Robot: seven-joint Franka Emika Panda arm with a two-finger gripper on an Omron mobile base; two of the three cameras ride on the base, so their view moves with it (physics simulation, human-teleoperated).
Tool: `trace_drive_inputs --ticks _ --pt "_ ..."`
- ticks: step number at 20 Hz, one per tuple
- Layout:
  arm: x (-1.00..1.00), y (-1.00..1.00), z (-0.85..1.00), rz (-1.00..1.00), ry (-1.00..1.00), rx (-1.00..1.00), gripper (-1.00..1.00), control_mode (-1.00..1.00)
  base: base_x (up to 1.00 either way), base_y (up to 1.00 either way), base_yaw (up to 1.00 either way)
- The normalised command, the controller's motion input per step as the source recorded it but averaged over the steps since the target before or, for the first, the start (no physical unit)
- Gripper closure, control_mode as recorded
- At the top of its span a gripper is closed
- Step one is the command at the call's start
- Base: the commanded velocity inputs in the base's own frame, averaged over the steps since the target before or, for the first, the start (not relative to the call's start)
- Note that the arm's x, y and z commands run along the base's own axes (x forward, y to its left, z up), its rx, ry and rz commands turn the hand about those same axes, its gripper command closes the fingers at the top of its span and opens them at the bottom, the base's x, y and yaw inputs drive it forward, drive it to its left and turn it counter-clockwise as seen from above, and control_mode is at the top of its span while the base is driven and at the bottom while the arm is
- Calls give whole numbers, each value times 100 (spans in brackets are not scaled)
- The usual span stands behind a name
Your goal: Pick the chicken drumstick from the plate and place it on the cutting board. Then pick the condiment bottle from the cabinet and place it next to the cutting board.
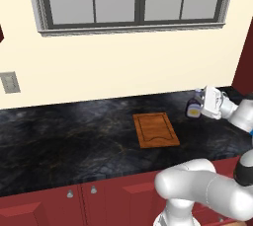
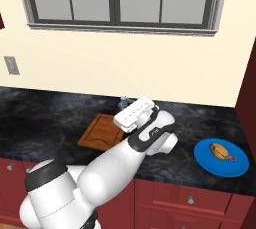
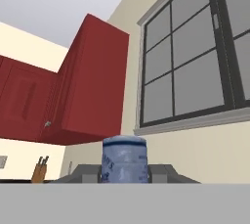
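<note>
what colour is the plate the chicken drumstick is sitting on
Bright blue. The plate shows best in the right base view, with the chicken drumstick lying on it.

We see our white arm with dark joints bent sharply at the elbow, its forearm reaching forward over the black marbled counter (image 1: 74, 136). The wrist is turned so the end effector (image 1: 200, 107) lies roughly level, pointing left in the left base view. Its two fingers (image 3: 161, 173) are drawn close, clamped on either side of the small dark blue condiment bottle with the yellow label (image 3: 124, 159), holding it upright just above the counter.
</note>
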Motion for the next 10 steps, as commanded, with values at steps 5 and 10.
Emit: trace_drive_inputs --ticks 5,10 --pt "18 0 -11 0 0 0 100 -100 0 0 0" --pt "22 -3 -15 0 0 0 100 -100 0 0 0"
